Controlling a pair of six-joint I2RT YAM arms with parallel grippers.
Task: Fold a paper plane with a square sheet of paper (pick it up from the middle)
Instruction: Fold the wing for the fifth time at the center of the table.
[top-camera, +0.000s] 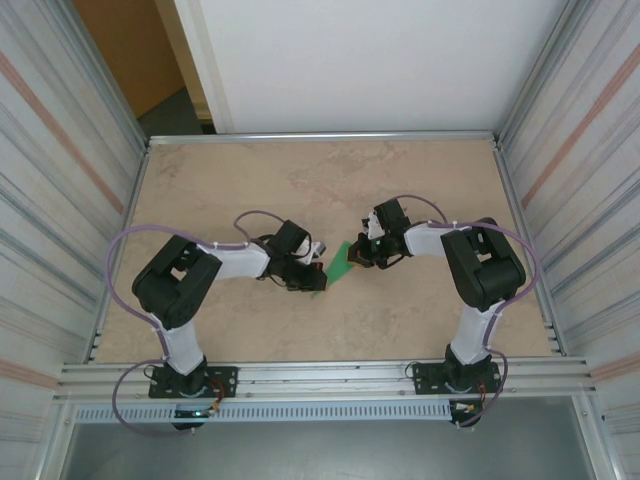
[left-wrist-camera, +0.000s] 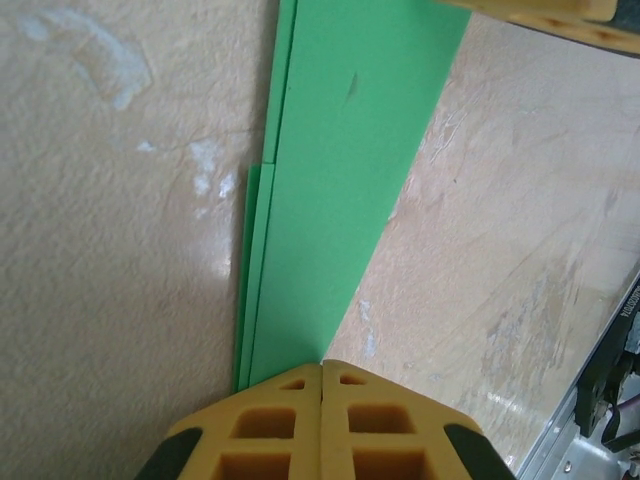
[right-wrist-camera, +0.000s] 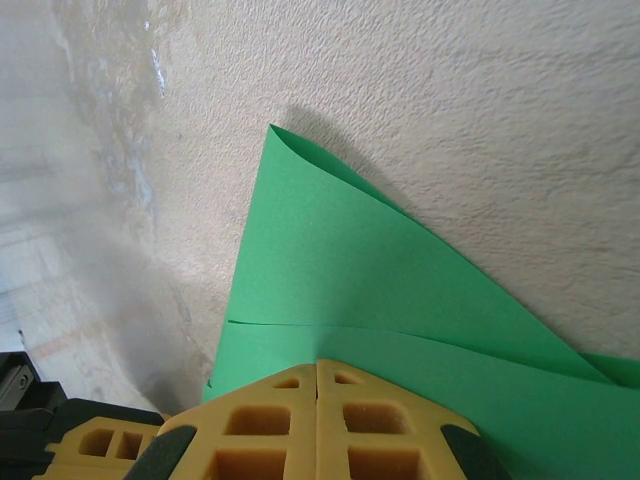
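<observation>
The folded green paper (top-camera: 340, 263) lies between the two arms just toward 6 o'clock of the middle of the beige table (top-camera: 250, 180), a small bright slanted strip running from 8 o'clock to 2 o'clock. In the left wrist view the paper (left-wrist-camera: 340, 150) starts narrow at the fingers and widens toward 12 o'clock. Two or three stacked layers show as thin stepped edges along its 9 o'clock side, and one faint mark sits on the flat face. In the right wrist view the paper (right-wrist-camera: 330, 260) rises from the fingers to a curled, pointed corner at 11 o'clock. A crease line crosses it just above the pads, and a second layer fans out toward 4 o'clock. The left gripper (left-wrist-camera: 322, 365) has its yellow pads pressed flat together on the narrow end, pressing down on it. The right gripper (right-wrist-camera: 318, 365) is likewise closed and pressing down on the opposite end. From above we see the left gripper (top-camera: 318, 278) at the strip's 8 o'clock end and the right gripper (top-camera: 357, 255) at its 2 o'clock end.
</observation>
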